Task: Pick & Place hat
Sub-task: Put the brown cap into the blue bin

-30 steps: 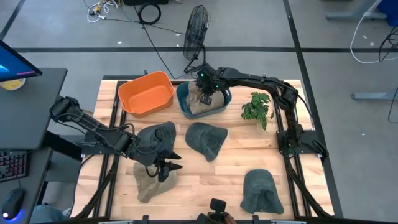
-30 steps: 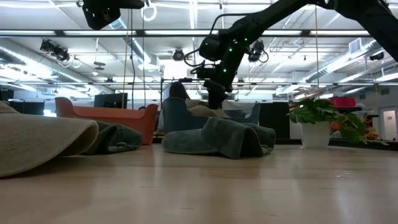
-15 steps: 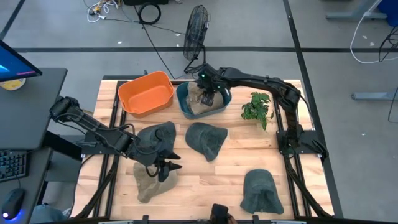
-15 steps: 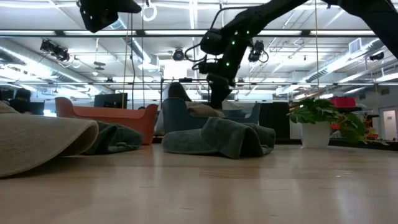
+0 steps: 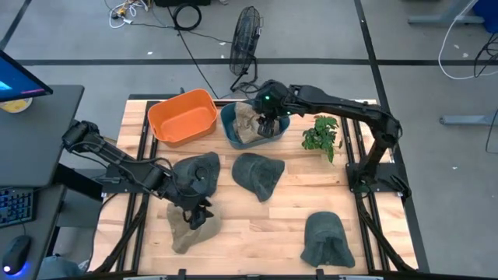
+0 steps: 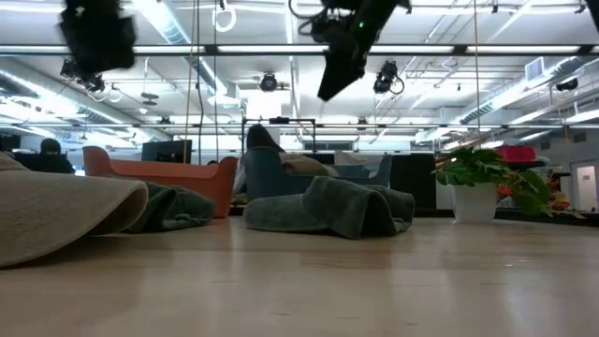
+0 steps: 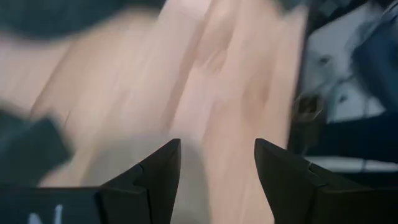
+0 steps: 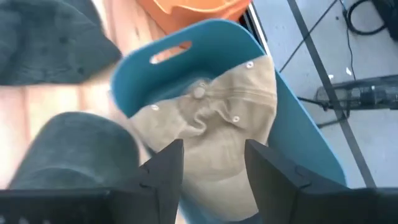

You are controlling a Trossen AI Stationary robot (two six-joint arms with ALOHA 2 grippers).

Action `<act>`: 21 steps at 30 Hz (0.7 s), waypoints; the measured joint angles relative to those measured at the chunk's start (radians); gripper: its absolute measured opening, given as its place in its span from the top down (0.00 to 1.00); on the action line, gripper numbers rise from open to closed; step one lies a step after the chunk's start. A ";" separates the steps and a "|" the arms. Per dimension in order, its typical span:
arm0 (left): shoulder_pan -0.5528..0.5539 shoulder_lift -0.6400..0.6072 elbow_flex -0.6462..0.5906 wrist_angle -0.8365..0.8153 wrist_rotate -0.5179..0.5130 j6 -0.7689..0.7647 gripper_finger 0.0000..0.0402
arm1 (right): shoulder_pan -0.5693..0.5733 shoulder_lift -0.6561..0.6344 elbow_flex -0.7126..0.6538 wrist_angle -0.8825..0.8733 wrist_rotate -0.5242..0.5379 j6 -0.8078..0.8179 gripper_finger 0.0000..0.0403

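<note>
A tan hat [image 8: 230, 124] lies crown up inside the blue bin [image 5: 233, 128] at the table's far middle. My right gripper [image 8: 212, 149] hangs open above it [image 5: 268, 123], high over the bin in the low view [image 6: 335, 80]. A second tan hat [image 5: 185, 232] lies flat on the table near the front left. My left gripper [image 5: 194, 218] stands open over it, fingers slanting down [image 7: 217, 149]. Three dark green hats lie on the wood: one at the left [image 5: 198, 169], one in the middle [image 5: 258, 174], one at the near right [image 5: 325, 239].
An orange bin [image 5: 183, 117] stands left of the blue one at the far edge. A small potted plant [image 5: 321, 136] stands at the far right. Bare wood shows between the middle hat and the near right one.
My right gripper has opened, let go of the tan hat into the blue bin, and risen clear above it. My left gripper, still open, has turned a little and moved lower over the near tan hat.
</note>
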 joint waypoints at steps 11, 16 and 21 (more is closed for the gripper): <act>-0.045 0.000 -0.004 -0.395 0.022 -0.011 0.48 | 0.111 -0.043 0.000 -0.037 0.000 0.026 0.57; -0.073 0.000 -0.049 -0.426 0.022 0.011 0.48 | 0.146 -0.043 0.000 -0.037 0.000 0.043 0.57; -0.090 0.000 -0.122 -0.427 0.039 -0.020 0.48 | 0.169 -0.043 0.000 -0.042 0.000 0.071 0.57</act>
